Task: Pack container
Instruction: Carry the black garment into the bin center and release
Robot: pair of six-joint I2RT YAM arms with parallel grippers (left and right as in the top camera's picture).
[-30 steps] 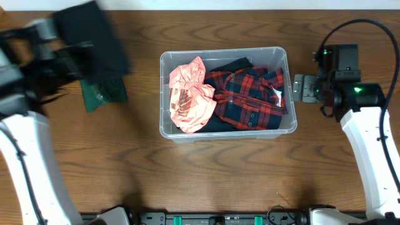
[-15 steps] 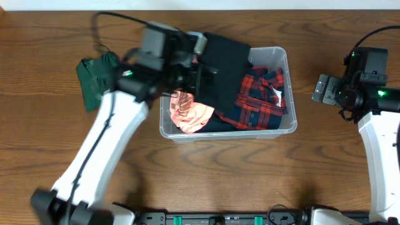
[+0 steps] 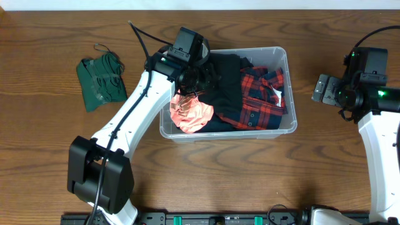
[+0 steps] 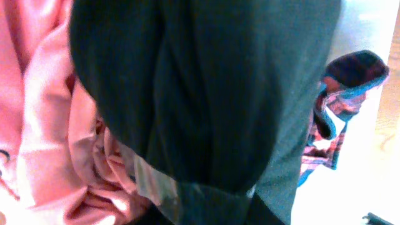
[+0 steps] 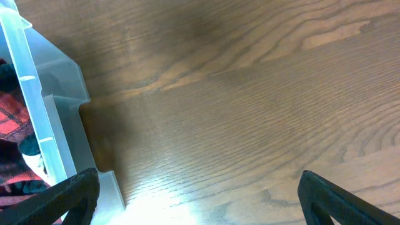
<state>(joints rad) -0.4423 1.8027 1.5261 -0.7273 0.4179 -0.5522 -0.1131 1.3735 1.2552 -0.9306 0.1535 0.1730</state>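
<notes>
The clear plastic container stands mid-table. It holds a pink garment, a red plaid shirt and a black garment. My left gripper reaches into the container's left half and is opening to let go of the black garment, which drapes over the pile. In the left wrist view the black garment fills the frame and hides the fingers, with the pink garment beside it. My right gripper is open and empty over the table, right of the container. Its fingers are wide apart beside the container's corner.
A folded dark green garment lies on the table left of the container. The wooden table is bare under the right gripper.
My left arm has carried the black garment from the far left over the container and lowered it onto the clothes inside. My right gripper has drawn back a little to the right.
</notes>
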